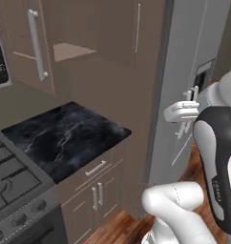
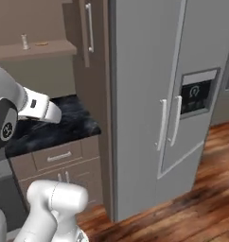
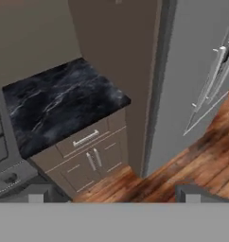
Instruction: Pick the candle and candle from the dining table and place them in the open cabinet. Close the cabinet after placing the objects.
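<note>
With its jaws spread wide and holding nothing, the gripper (image 3: 111,194) hangs high over bare black counter (image 1: 65,136) beside the tall fridge (image 2: 149,94). One candle (image 2: 24,41) stands upright on the open cabinet (image 2: 38,48) shelf, door swung outward.

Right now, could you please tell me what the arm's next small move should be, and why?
Probably keep the arm tucked, gripper open, while the base turns away to fetch the other candle from the table: a small cream candle already stands on the brown wooden wall cabinet's shelf, the jaws hold nothing, and the hand looks down at the black marble-look countertop.
</note>
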Motion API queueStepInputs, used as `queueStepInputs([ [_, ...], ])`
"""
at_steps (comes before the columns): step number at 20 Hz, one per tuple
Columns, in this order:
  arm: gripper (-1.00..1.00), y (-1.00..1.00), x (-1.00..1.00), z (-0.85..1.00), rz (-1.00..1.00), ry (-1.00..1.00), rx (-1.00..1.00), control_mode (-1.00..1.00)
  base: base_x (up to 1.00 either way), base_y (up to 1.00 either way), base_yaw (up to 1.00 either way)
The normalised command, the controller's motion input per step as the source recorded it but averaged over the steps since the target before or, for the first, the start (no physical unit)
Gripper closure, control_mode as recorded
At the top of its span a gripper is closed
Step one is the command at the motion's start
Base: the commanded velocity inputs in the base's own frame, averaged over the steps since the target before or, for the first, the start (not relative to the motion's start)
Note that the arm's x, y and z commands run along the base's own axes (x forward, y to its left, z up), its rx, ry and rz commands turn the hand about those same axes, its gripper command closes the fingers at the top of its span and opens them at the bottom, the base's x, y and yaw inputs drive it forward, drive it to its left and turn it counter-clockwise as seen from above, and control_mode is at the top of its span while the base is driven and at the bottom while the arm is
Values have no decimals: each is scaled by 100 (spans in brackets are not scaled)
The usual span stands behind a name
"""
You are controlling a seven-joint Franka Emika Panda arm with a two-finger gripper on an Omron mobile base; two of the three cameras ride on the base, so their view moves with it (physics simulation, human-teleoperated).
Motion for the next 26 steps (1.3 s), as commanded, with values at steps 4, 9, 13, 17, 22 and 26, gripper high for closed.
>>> queueStepInputs([
  [4,-100,0,0,0,0,0,0,100,-58,0,-86],
  [9,-100,0,0,0,0,0,0,100,-37,0,-91],
  [13,-100,0,0,0,0,0,0,100,-34,0,-91],
  [17,-100,0,0,0,0,0,0,100,-25,0,-94],
  [22,-100,0,0,0,0,0,0,100,-15,0,-96],
  [26,-100,0,0,0,0,0,0,100,-1,3,-94],
])
